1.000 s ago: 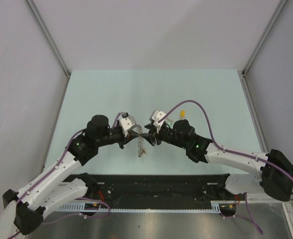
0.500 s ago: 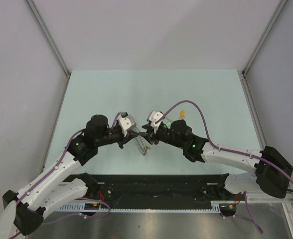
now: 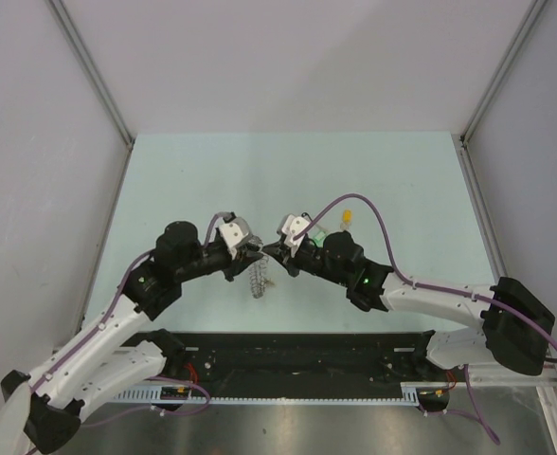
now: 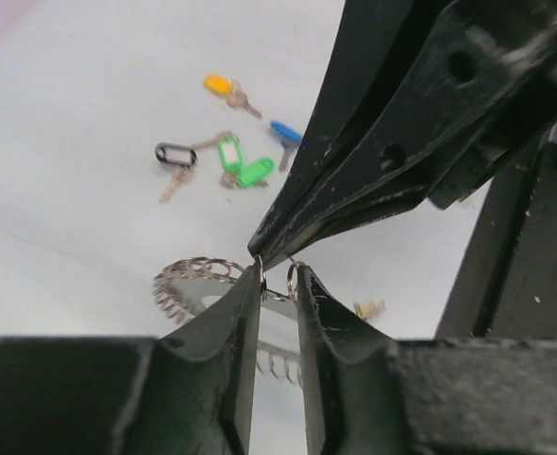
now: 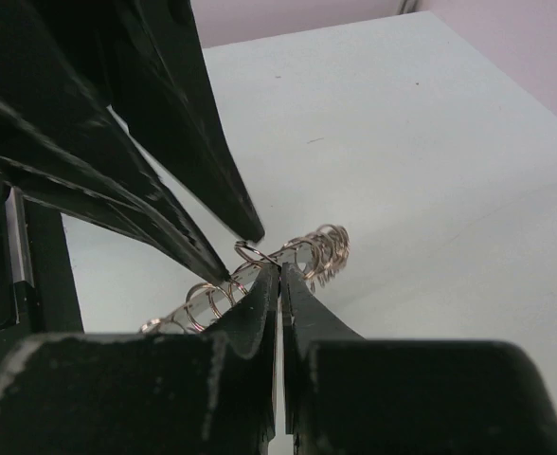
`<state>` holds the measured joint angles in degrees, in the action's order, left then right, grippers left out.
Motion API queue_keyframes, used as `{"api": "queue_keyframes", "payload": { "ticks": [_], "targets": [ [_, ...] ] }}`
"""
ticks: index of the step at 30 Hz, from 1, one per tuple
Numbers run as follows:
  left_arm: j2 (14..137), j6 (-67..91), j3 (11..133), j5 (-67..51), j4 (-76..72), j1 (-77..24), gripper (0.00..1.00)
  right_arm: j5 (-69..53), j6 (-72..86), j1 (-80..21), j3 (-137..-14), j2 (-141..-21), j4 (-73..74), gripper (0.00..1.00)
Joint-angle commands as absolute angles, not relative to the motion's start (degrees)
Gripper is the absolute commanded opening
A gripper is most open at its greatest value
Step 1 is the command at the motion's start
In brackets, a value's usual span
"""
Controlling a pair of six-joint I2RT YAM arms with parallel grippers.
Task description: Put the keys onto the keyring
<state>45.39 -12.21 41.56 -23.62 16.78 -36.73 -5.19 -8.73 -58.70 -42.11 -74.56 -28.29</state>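
Both jaws tip-to-tip at the keyring (image 3: 257, 282), arms (image 3: 155, 277) raised, inward.

Coiled silver keyring (image 3: 258, 281) is held in the air; coloured-headed keys (image 4: 229, 156) lie clustered nearby.

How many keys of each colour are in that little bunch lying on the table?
Green keys: 2
Blue key: 1
Black key: 1
Orange-yellow key: 1
Total: 5
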Motion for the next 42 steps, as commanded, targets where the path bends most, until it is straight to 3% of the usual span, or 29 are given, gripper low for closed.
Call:
{"api": "queue_keyframes", "payload": {
  "ticks": [1, 5, 11, 18, 25, 42],
  "targets": [
    [39.8, -9.0, 40.0, -19.9, 8.2, -37.5, 0.31, -1.2, -9.0, -59.1, -41.8, -72.0, -33.9, 0.00],
    [34.8, -9.3, 36.9, -15.2, 4.7, -37.5, 0.47, -1.8, -9.3, -59.1, -41.0, -69.8, -34.1, 0.00],
    [35.8, -11.3, 36.7, -15.0, 4.9, -37.5, 0.53, -2.0, -10.2, -59.0, -40.8, -67.2, -33.1, 0.00],
    [39.4, -13.8, 37.5, -22.5, 6.8, -37.5, 0.51, -2.4, -11.2, -58.9, -40.6, -65.8, -31.8, 0.00],
    [39.5, -14.9, 36.9, -23.3, 5.6, -37.5, 0.39, -3.4, -11.9, -59.2, -40.6, -65.5, -30.5, 0.00],
    [40.2, -16.3, 35.9, -25.7, 4.2, -37.5, 0.39, -4.6, -13.4, -60.6, -40.6, -65.4, -30.1, 0.00]
  ]
}}
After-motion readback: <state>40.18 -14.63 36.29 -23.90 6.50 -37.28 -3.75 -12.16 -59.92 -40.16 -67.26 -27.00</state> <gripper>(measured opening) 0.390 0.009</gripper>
